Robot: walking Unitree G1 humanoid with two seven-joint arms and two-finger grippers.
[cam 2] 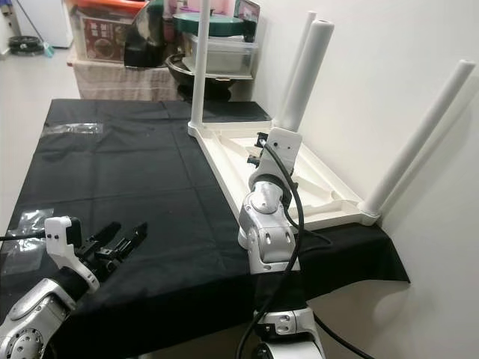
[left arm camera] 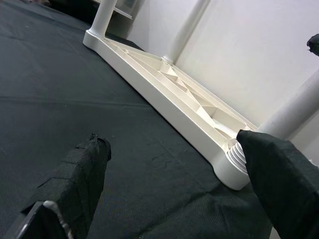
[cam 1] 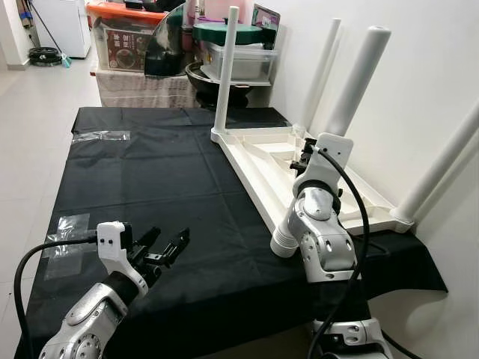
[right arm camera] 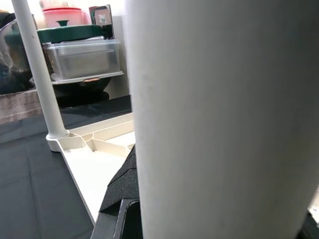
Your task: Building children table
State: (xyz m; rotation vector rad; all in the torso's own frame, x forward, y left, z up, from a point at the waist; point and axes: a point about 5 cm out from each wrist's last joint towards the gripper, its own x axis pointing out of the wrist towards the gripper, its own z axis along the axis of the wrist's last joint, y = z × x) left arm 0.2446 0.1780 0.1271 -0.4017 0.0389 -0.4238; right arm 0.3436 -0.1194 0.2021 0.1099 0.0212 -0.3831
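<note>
A white children's table top lies upside down on the black cloth along the wall. Thin legs stand up at its far left corner, far right corner and near right corner. A ribbed white leg end shows at the near left corner. My right gripper is shut on the lower part of a thicker white leg, which stands up from the near left corner of the top; one black finger presses against it. My left gripper hovers open over the cloth at the near left, empty.
The black cloth covers a low platform with clear tape patches on its left side. Plastic boxes, an orange-lidded bin and a dark pan crowd the far end. A white wall runs along the right. Tiled floor lies left.
</note>
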